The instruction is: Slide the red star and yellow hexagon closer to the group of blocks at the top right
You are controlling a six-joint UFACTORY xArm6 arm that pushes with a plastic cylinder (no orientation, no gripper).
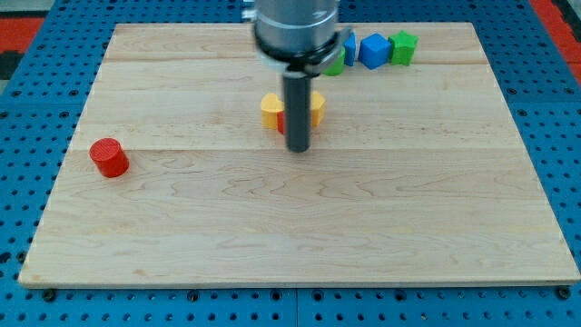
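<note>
Pushing with our tip (299,149), a plain dark rod with no jaws, so it holds nothing; it sits just below the small yellow hexagon block (271,109) and the red star block (283,121), mostly hidden behind the rod; both look light and slippery on the smooth wooden board (408,227); we should nudge their lower-left sides toward the blue block (373,50) and green block (403,47).
</note>
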